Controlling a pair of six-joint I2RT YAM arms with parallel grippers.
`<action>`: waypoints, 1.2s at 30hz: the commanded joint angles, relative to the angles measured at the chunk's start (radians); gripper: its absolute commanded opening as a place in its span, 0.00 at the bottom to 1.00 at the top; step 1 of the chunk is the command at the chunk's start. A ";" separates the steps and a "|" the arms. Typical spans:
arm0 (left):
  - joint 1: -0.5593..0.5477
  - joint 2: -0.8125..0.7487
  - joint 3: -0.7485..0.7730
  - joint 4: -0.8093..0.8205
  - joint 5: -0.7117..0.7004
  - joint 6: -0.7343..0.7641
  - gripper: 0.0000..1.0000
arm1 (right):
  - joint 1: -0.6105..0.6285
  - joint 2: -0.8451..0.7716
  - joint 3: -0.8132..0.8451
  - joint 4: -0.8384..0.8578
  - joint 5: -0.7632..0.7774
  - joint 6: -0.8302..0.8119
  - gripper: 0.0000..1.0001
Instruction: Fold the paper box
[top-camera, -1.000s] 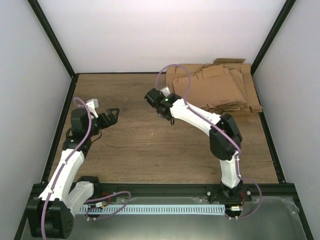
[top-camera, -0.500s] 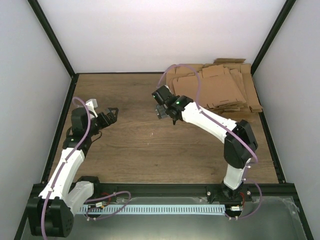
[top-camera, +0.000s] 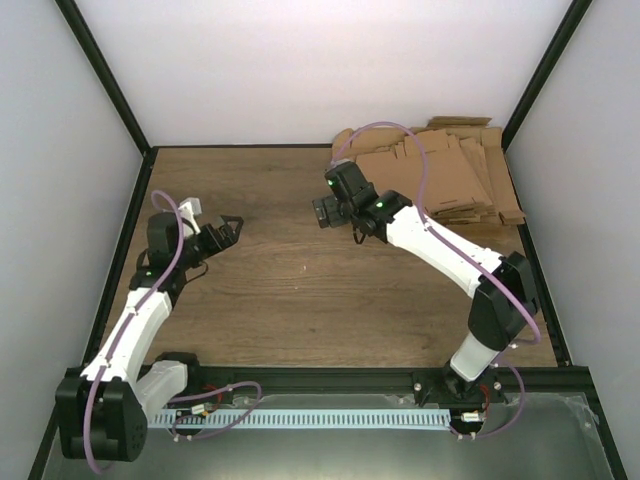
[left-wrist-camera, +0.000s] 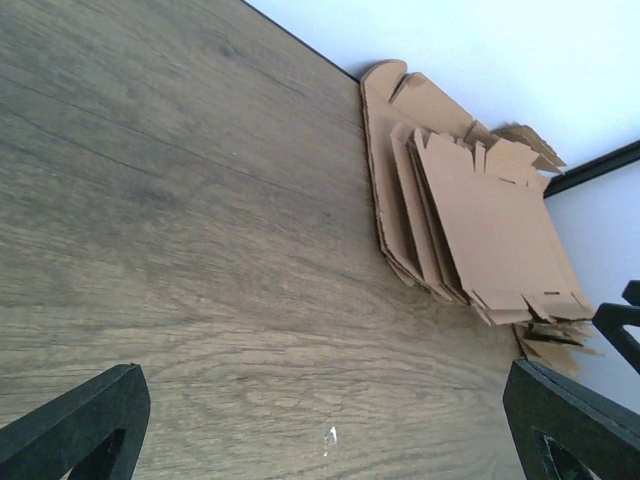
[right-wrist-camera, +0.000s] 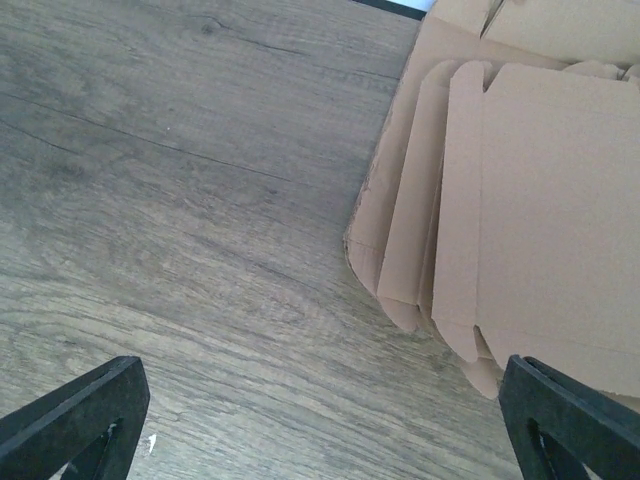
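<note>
**Fetching a sheet: both grippers empty, no blank yet drawn from the stack**

The right gripper hangs over bare wood just to the left of the stack of flat cardboard blanks, which lies in the far right corner of the table. In the right wrist view its fingers are spread wide, with only wood grain and the near left edge of the stack between them; they touch nothing. The left gripper hovers over the left side of the table, well apart from the cardboard, with its fingers likewise spread and empty.

No single paper box lies apart on the table. The only cardboard in view is the overlapping stack, so the piece to be folded is judged to be there, probably the top sheet.

The step in hand appears to be the first one, fetching a blank; no folding has begun. The next move calls for carrying the right gripper rightward and down to the stack's left edge, then closing on one sheet alone. The blanks are thin and fanned closely together, so taking two at once is the likely fault.
</note>
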 joint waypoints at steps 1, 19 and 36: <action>-0.002 0.014 0.002 0.068 0.075 -0.016 1.00 | -0.022 -0.036 -0.016 0.040 -0.045 0.027 1.00; -0.161 0.143 -0.021 0.212 0.143 -0.074 1.00 | -0.252 -0.153 -0.156 0.111 -0.290 0.115 1.00; -0.336 0.487 0.080 0.492 0.191 -0.196 0.95 | -0.477 -0.062 -0.225 0.197 -0.635 0.150 0.98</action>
